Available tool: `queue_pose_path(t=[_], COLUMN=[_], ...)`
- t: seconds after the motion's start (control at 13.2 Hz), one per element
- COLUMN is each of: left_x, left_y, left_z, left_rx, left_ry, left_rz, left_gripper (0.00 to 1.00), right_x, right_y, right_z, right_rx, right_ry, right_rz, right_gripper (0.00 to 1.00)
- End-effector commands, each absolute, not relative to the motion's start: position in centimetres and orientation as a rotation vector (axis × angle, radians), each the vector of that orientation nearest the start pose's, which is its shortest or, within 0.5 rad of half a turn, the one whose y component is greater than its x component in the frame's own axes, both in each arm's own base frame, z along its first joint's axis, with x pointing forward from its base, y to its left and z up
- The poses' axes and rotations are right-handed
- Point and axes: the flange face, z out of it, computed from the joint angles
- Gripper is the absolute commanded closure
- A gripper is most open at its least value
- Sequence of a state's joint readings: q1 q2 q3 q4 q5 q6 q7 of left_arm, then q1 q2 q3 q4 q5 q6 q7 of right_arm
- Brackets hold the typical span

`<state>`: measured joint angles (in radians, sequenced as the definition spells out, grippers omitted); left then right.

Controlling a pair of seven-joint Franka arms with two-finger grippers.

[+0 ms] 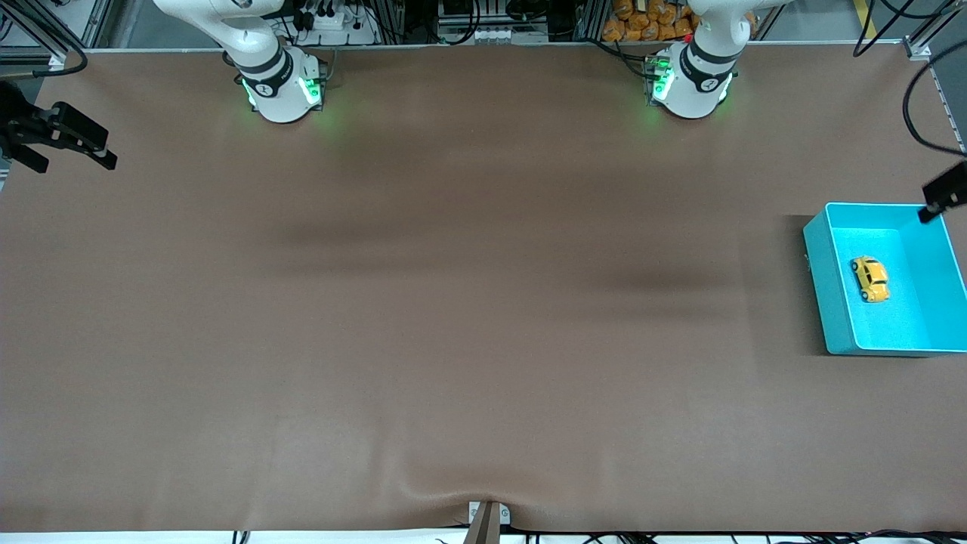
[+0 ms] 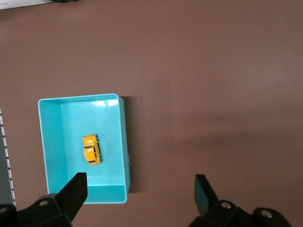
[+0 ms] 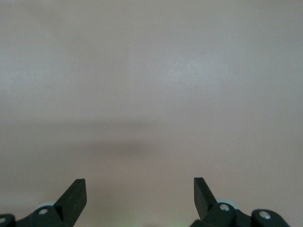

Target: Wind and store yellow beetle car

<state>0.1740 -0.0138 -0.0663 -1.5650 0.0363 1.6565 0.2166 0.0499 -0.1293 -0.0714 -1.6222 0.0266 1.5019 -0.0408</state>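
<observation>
1. Your yellow beetle car [image 2: 91,150] lies inside the turquoise bin [image 2: 124,142], below the left gripper [image 2: 139,189], whose jaws gape wide, empty.
2. Your right gripper [image 3: 139,189], jaws wide, hangs over bare table [image 3: 151,85].
3. The front view cuts off both grippers.

This looks like a robot lab, not a home. Two white robot arms stand on round bases [image 1: 283,94] with green lights at one long edge of a big table [image 1: 423,302]. The table has a plain brown cover and a thin metal rim. Past that edge there are black cables [image 1: 918,98], a white power strip [image 1: 332,23] with plugs in it, and silver metal frame bars [image 1: 483,34]. A pile of small orange things [image 1: 650,19] sits there too, but it is too small to tell what they are.
</observation>
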Motion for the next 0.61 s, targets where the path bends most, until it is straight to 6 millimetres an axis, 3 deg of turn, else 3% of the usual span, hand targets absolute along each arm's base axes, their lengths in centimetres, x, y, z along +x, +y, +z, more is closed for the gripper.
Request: queue_pose_path(t=[0.0,0.15,0.53], left_x=[54.8,53.7,53.2], left_y=[2.1,-1.0,-3.3], left_z=[66.9,67.3,66.8], left_rx=[-3.109,-3.122,-3.118], left_ry=[0.079,0.127,0.196], left_rz=[-0.11,-0.052,0.008], left_gripper=[0.0,0.0,0.0], right_x=[50.1,50.1,50.1], right_y=[-1.3,-1.6,-1.9], right_z=[66.6,66.5,66.5], right_rx=[-3.107,-3.107,-3.107], right_ry=[-0.025,-0.016,-0.011], right_rz=[-0.032,-0.03,-0.03], right_gripper=[0.0,0.0,0.0])
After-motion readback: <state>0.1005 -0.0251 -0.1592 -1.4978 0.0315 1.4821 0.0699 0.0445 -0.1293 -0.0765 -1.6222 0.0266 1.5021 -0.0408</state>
